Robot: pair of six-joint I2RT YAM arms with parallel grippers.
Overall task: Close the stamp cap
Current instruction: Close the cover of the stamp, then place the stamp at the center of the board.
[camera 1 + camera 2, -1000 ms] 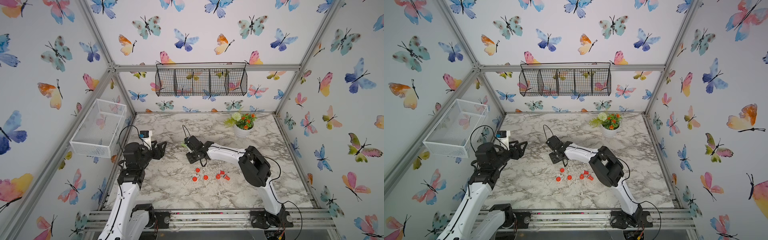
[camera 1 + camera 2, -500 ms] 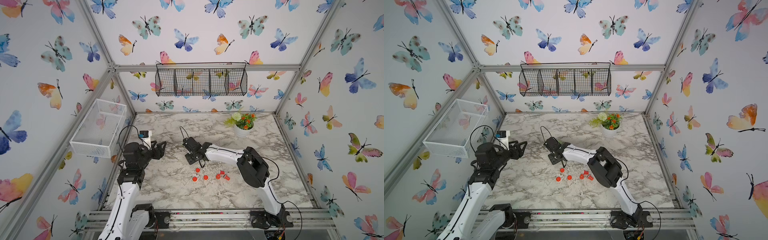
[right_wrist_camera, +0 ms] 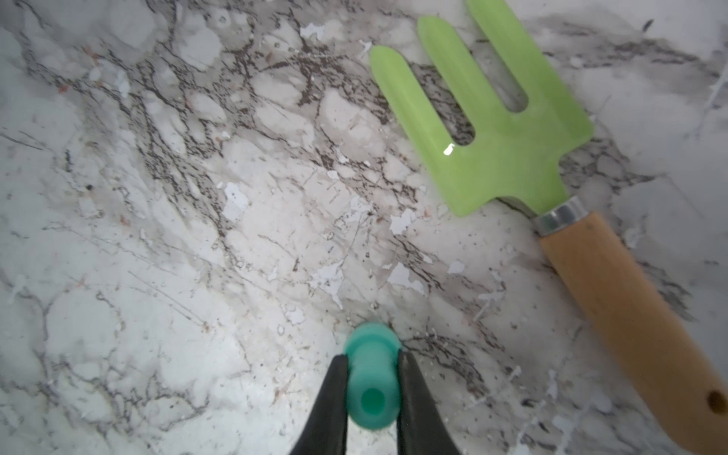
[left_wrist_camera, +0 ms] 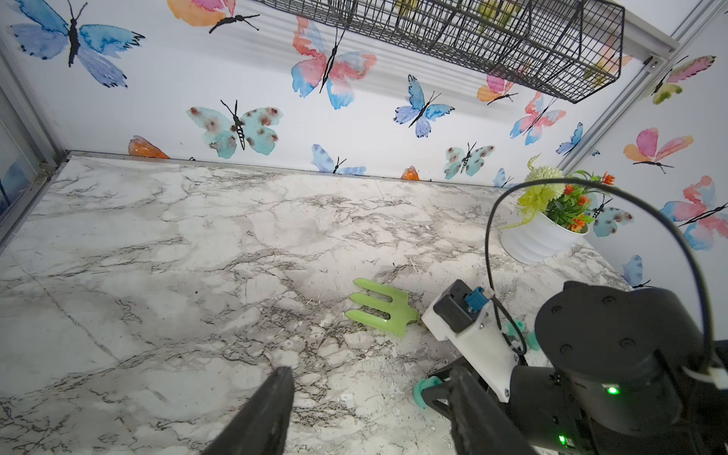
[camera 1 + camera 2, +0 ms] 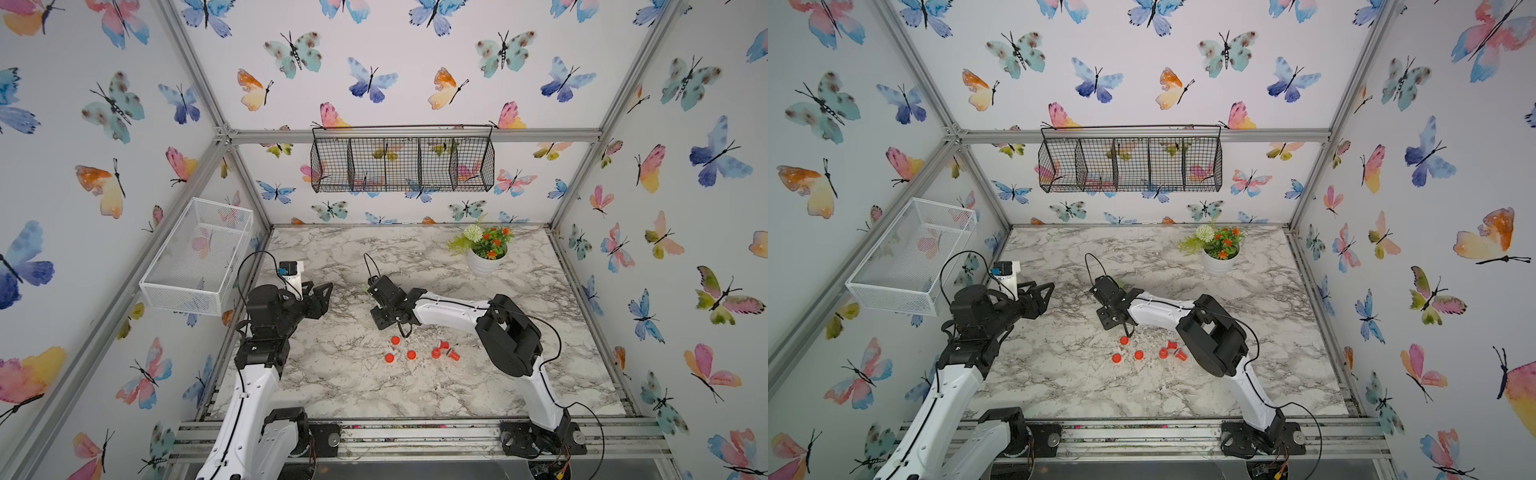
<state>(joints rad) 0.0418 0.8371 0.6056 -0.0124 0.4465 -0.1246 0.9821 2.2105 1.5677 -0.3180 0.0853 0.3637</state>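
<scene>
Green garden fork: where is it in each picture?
In both top views: garden fork, a green sliver by the right arm's wrist.
Left wrist: tines beside that arm's camera housing.
Right wrist: large, green head and wooden handle.
Landmark: flower pot, missing only from right wrist.

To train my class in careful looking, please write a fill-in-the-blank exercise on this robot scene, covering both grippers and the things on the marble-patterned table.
1. The small plastic stamp piece clamped in the right gripper is ___ in colour.
2. The left gripper holds nothing; its jaws stand ___.
3. The light-green garden fork with a wooden handle has ___ prongs.
4. The round pot of flowers on the marble-patterned table is ___.

Missing words: teal; open; three; white.
</scene>
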